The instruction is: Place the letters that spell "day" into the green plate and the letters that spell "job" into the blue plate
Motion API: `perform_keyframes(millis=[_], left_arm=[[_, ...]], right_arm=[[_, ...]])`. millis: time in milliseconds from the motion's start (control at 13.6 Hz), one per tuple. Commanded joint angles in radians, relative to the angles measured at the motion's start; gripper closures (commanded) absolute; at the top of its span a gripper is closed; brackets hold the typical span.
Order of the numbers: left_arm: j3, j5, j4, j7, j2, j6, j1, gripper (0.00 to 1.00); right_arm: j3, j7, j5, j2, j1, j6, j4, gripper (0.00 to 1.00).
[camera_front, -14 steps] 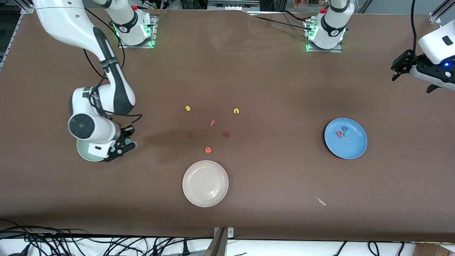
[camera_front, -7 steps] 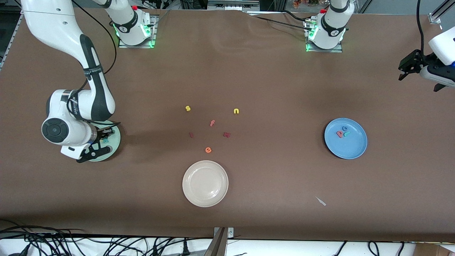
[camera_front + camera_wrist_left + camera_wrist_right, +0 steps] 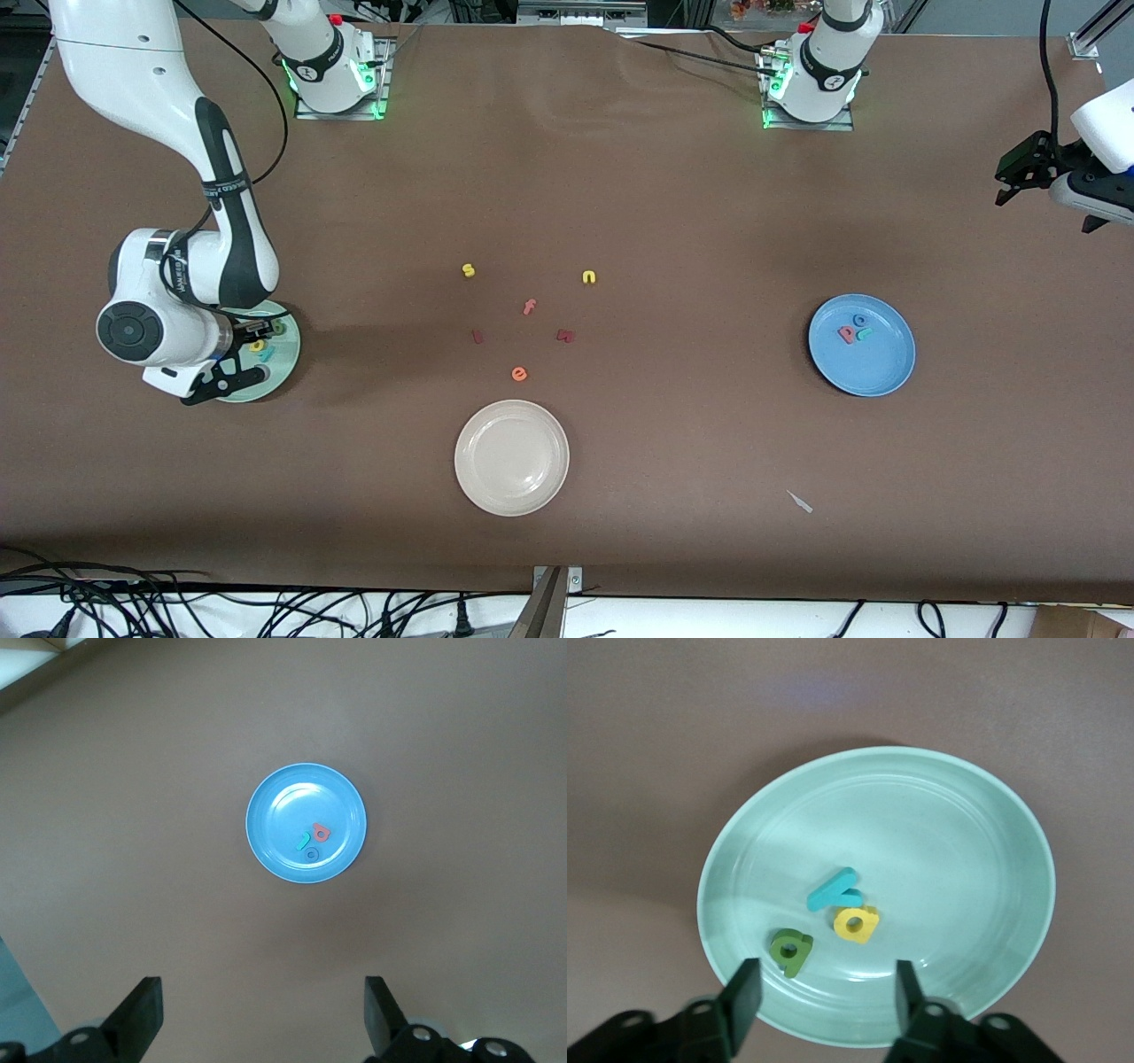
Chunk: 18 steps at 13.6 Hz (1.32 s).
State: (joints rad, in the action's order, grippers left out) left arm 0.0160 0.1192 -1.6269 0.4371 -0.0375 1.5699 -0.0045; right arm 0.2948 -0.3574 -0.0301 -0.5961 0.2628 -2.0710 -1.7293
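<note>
Loose on the table [image 3: 709,221], midway between the two arms' ends: a yellow "s" [image 3: 469,270], a yellow "n" [image 3: 589,277], a red "f" [image 3: 529,307] and, nearest the front camera, an orange "e" [image 3: 519,374]. Two dark red pieces near them cannot be read.

In the green plate [image 3: 992,859]: teal "y" [image 3: 834,889], yellow "d" [image 3: 857,924], dark green "a" [image 3: 790,951].

In the blue plate [image 3: 873,372]: blue "o" [image 3: 859,320], pinkish-red "b" [image 3: 847,334], teal "j" [image 3: 865,333].

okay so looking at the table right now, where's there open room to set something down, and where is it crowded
Open table runs between the loose letters, such as the yellow n, and the blue plate. The cream plate is bare inside. It is crowded at the green plate, under the open right gripper.
</note>
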Motion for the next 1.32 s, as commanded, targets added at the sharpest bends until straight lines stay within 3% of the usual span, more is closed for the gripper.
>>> perform_keyframes(millis=[0, 293, 587, 953, 1247], left_arm=[[-0.007, 0.004, 0.048, 0.005, 0.016, -0.016, 0.004, 0.00], [-0.008, 0.010, 0.059, -0.008, 0.024, -0.016, 0.000, 0.00], [-0.007, 0.005, 0.059, -0.003, 0.025, -0.016, 0.009, 0.00], [-0.007, 0.014, 0.059, -0.006, 0.034, -0.016, 0.009, 0.00], [-0.019, 0.010, 0.061, -0.011, 0.034, -0.017, -0.008, 0.00]], right_arm=[[0.000, -0.002, 0.018, 0.007, 0.009, 0.009, 0.004, 0.00], [-0.009, -0.003, 0.018, 0.019, 0.010, 0.026, 0.022, 0.00], [-0.009, 0.001, 0.019, 0.019, 0.029, 0.141, 0.106, 0.00], [-0.012, 0.188, 0.016, 0.028, 0.087, 0.282, 0.181, 0.00], [-0.146, 0.352, 0.009, 0.158, 0.047, 0.360, 0.142, 0.00]])
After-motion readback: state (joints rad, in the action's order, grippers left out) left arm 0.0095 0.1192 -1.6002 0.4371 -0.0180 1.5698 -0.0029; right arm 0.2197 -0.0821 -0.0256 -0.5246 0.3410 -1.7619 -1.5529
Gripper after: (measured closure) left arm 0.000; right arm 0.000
